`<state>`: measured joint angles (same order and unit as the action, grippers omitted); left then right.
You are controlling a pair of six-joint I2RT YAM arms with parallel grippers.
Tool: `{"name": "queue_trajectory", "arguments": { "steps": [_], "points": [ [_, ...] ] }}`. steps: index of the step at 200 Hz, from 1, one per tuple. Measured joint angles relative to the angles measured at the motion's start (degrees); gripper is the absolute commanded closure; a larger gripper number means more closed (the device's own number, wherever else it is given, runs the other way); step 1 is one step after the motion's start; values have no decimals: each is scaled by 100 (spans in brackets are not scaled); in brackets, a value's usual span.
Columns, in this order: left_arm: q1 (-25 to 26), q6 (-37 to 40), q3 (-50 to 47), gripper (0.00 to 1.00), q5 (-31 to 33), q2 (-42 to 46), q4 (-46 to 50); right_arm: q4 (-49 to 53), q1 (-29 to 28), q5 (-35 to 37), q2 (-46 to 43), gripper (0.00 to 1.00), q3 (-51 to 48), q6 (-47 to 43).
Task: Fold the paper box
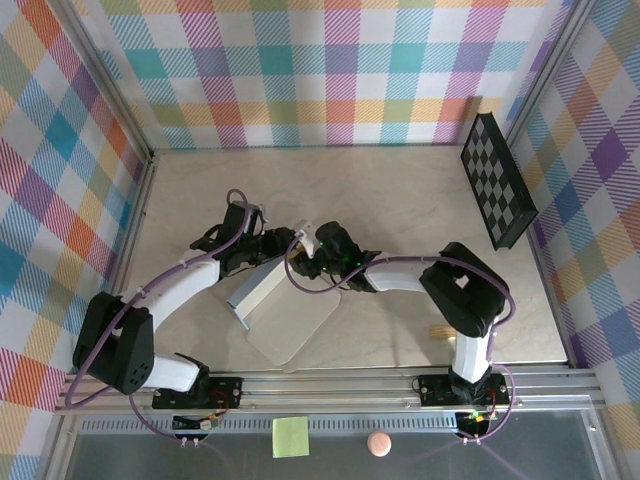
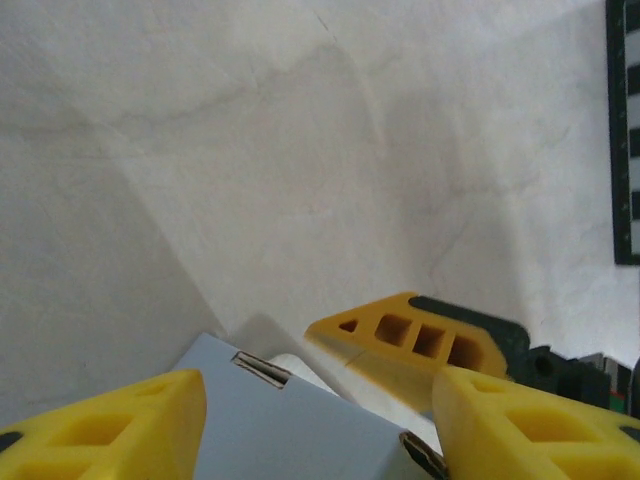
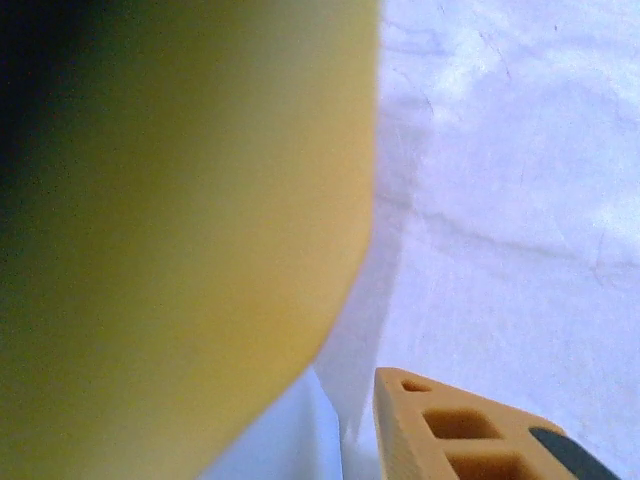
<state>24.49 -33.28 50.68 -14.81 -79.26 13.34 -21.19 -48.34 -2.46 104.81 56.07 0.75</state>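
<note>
My left gripper (image 1: 278, 245) and right gripper (image 1: 312, 243) are meeting over the paper box (image 1: 285, 310) near the middle of the table (image 1: 400, 200).

The box is lying just in front of both grippers, with one pale panel tilting up toward them and a rounded flap resting flat on the near side. In the left wrist view, my left gripper (image 2: 320, 400) is holding its yellow fingers (image 2: 100, 430) spread wide, and the box's grey-blue panel (image 2: 290, 430) is sitting between them. One finger of my right gripper (image 2: 410, 335) is showing just beyond the panel's top edge. In the right wrist view, my right gripper's (image 3: 345, 400) fingers (image 3: 470, 430) are standing a narrow gap apart with the box's pale edge (image 3: 285, 445) in it. I cannot tell whether they are pressing it. A checkerboard panel (image 1: 497, 180) is leaning at the far right, well apart.
</note>
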Motion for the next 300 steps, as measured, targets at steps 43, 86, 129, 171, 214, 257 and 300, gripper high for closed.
{"name": "queue_trajectory", "arguments": {
  "steps": [43, 86, 129, 171, 214, 257, 300],
  "points": [
    [90, 682, 632, 30, -107, -13, 914, 474, 131, -90, -575, 54, -319, -76],
    [98, 1217, 1220, 26, -227, -304, 1473, 835, 251, -122, -1145, 52, -734, -125],
    [372, 1775, 1921, 21, -105, -905, 2238, 949, 428, 50, -1869, 52, -1318, -98],
    [800, 2245, 2653, 22, 398, -1578, 2970, 1025, 658, 262, -2361, 52, -1700, -2],
    [876, 2575, 3182, 33, 841, -2295, 3563, 1056, 669, 358, -2551, 52, -1884, 76],
    [887, 2822, 3530, 40, 894, -2699, 3930, 1054, 669, 466, -2592, 52, -2111, 210],
    [887, 3018, 3797, 45, 894, -3001, 4225, 1025, 669, 555, -2732, 52, -2264, 356]
  ]
}}
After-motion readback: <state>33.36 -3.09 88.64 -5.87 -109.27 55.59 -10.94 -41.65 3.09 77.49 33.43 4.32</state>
